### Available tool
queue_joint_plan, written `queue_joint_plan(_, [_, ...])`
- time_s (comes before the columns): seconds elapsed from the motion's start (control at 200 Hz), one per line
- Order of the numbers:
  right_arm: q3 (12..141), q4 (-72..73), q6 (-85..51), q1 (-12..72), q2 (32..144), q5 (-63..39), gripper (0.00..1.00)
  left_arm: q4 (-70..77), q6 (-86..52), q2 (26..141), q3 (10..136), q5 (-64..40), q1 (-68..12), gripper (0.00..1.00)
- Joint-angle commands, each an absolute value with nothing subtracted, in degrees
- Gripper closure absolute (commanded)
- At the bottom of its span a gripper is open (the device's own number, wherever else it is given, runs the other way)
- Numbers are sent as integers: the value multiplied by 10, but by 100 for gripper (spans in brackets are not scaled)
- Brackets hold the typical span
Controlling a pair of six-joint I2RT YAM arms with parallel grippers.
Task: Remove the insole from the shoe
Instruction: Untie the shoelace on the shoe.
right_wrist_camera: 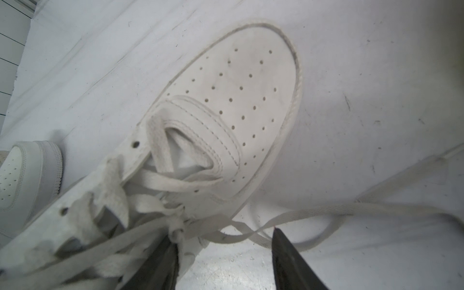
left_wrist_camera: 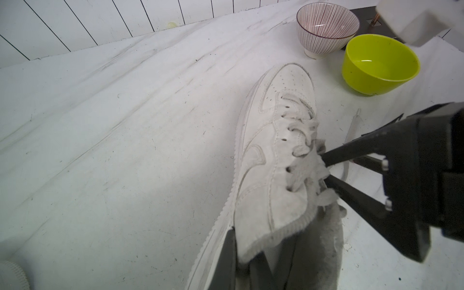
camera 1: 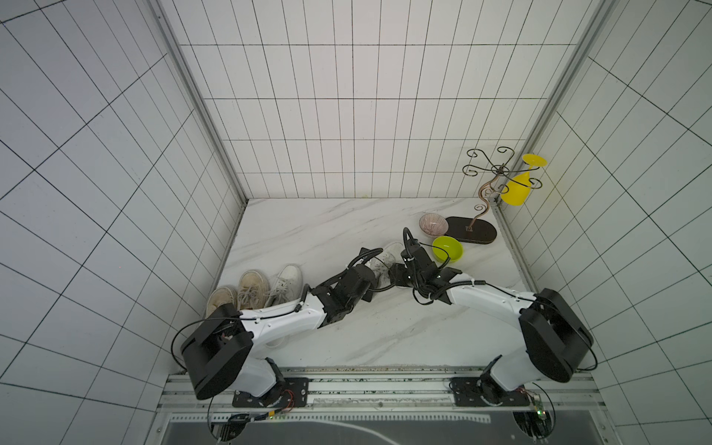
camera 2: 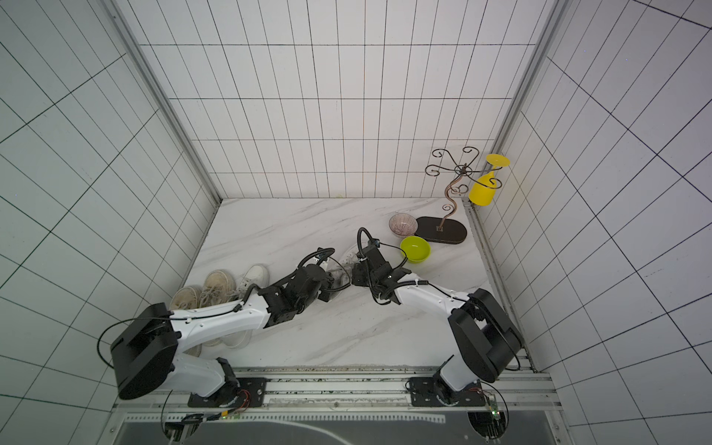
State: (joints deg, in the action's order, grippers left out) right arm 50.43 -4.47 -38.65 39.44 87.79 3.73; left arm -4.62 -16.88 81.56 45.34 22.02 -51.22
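Observation:
A white lace-up shoe (camera 1: 385,256) (camera 2: 343,262) lies mid-table between my two arms, toe pointing toward the back wall. In the left wrist view my left gripper (left_wrist_camera: 242,243) is shut on the near side wall of the shoe (left_wrist_camera: 276,125) at its collar, beside the grey lining. My right gripper (right_wrist_camera: 223,234) is open: one finger sits among the laces at the tongue, the other is outside the shoe (right_wrist_camera: 238,95) above the table. Its fingers (left_wrist_camera: 351,195) also show in the left wrist view at the tongue. The insole is hidden inside the shoe.
Three more shoes (camera 1: 250,285) sit side by side at the left, partly under my left arm. A green bowl (camera 1: 447,248) and a striped bowl (camera 1: 433,223) stand just right of the shoe's toe. A wire stand (camera 1: 472,231) with a yellow glass (camera 1: 518,188) is behind them. A loose lace (right_wrist_camera: 376,208) trails on the table.

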Motion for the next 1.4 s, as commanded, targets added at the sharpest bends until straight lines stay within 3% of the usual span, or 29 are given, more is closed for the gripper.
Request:
queue_joint_plan(0.0, [512,-25,-399,408,862,4,43,40,-173,799,483,207,-520,100])
queue_joint_plan(0.185, [538,-79,-410,410,907,54,41,53,-173,783,469,204,-520,100])
queue_joint_plan(0.35, [539,-134,-419,400,938,204,31,76,-172,752,447,207,-520,100])
queue_joint_plan(0.62, [537,-153,-407,334,887,285,24,83,-168,752,443,211,-520,100])
queue_joint_plan(0.73, [529,-133,-389,326,837,271,23,71,-169,764,453,218,-520,100])
queue_joint_plan(0.905, [475,-7,-330,343,753,131,22,62,-168,784,466,202,-520,100])
queue_joint_plan(1.394, [437,30,-326,364,811,53,22,84,-152,770,453,160,-520,100])
